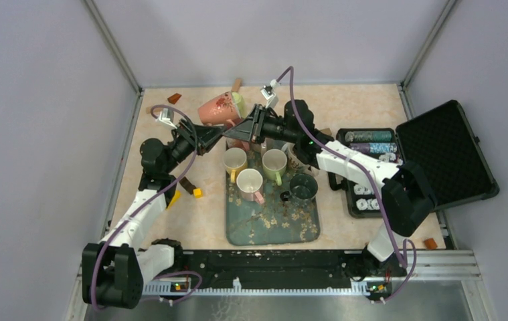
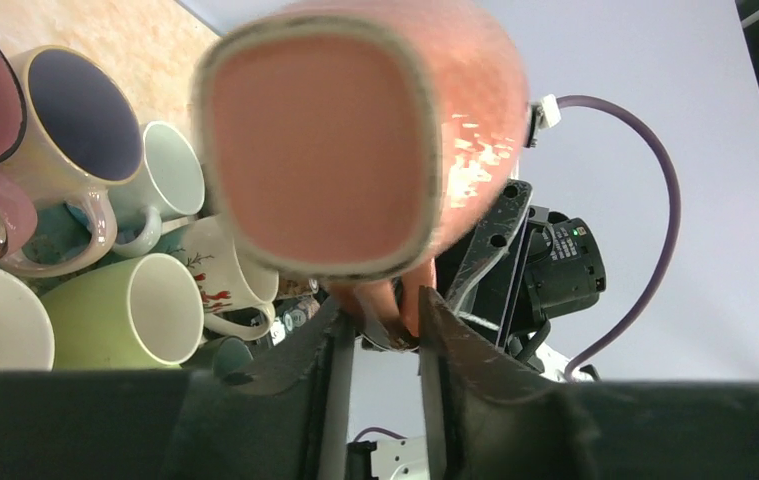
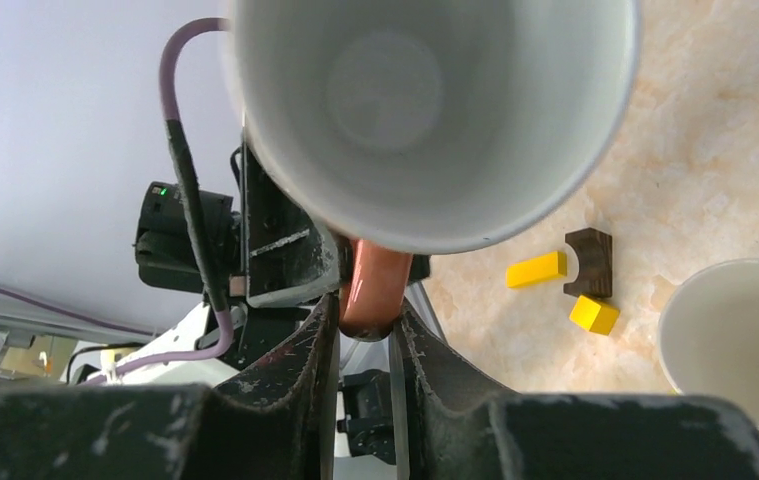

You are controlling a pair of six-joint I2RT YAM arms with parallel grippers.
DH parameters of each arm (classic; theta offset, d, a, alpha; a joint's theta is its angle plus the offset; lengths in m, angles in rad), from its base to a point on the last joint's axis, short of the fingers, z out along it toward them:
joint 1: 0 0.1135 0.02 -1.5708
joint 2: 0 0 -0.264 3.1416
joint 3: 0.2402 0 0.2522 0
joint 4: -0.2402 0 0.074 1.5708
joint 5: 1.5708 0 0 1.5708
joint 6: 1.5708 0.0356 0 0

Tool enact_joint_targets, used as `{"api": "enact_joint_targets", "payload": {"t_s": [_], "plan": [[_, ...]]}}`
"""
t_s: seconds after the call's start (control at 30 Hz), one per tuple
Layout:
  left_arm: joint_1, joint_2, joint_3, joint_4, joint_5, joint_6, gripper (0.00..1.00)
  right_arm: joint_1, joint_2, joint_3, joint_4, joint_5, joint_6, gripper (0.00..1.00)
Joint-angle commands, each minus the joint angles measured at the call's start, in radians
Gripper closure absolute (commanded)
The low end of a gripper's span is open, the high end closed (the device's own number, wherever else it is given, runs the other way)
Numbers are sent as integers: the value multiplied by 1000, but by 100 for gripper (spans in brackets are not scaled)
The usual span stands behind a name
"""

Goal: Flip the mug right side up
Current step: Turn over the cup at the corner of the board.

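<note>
Currently, the left gripper (image 2: 383,325) and the right gripper (image 3: 365,320) each clamp the handle (image 3: 375,285) of the pink mug (image 1: 219,109), which is tilted in the air over the far-left corner of the tray (image 1: 304,231).

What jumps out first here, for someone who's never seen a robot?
A pink mug hangs tilted in mid-air, the left pincer and right pincer both pinching its handle. Nearby sits a flowered tray crowded with mugs; an open black case lies at the right.

My left arm (image 1: 134,217) and right arm (image 1: 355,164) are black and white, with purple cables (image 1: 290,83) and scratched black fingers (image 3: 285,390).
</note>
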Motion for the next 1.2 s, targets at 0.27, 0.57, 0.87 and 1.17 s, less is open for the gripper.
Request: {"api": "enact_joint_targets", "payload": {"t_s": [0.27, 0.57, 0.87, 1.17], "plan": [[8, -16, 19, 122, -17, 9, 100, -13, -57, -9, 49, 22, -36, 100], [-2, 5, 16, 183, 31, -48, 100, -13, -69, 0, 61, 63, -87, 74], [-33, 16, 33, 158, 42, -22, 100, -14, -43, 34, 76, 56, -90, 71], [-46, 38, 33, 175, 60, -17, 100, -13, -42, 33, 80, 41, -87, 98]]}}
